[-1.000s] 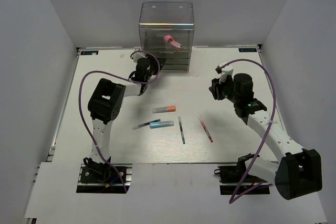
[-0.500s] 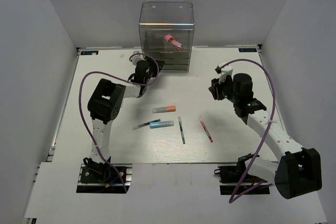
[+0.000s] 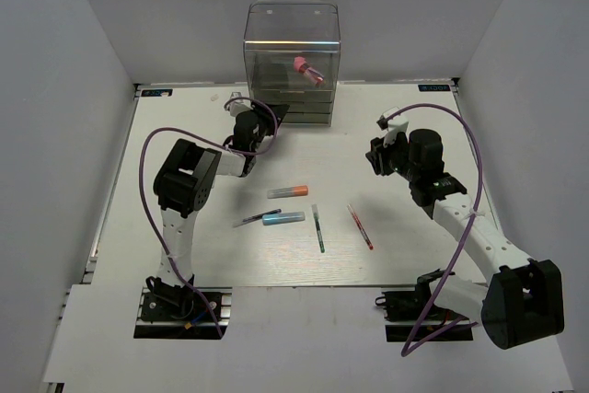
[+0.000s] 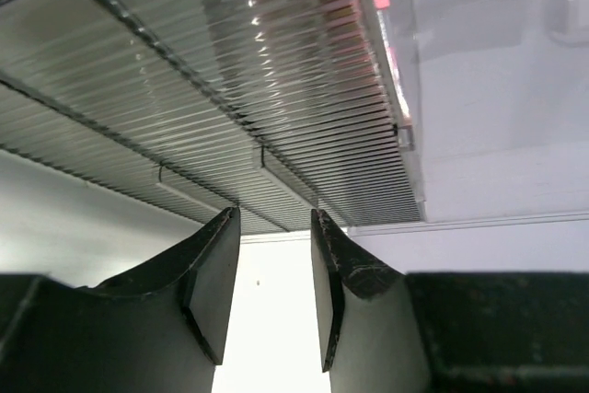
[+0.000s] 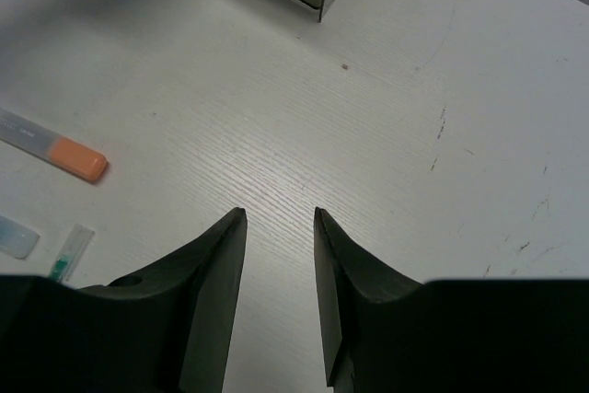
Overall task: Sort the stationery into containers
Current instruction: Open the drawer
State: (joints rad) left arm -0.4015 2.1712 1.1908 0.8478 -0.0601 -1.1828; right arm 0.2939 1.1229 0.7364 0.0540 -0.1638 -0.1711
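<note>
**Stationery loose on the table, one tube in the box**

Nearest the arms' bases, the red pen [image 3: 360,226], green pen [image 3: 317,228], blue marker [image 3: 282,218] and dark pen [image 3: 255,219] lie in a loose row on the table [image 3: 414,260], with the orange marker [image 3: 287,191] just beyond. The right gripper [image 3: 377,156] hangs over bare table, jaws parted and empty. Farther back, the left gripper [image 4: 273,216], also parted with nothing between, faces the drawers [image 3: 308,109] of the clear box [image 3: 292,20]. The pink tube [image 3: 306,68] lies high inside it.
</note>
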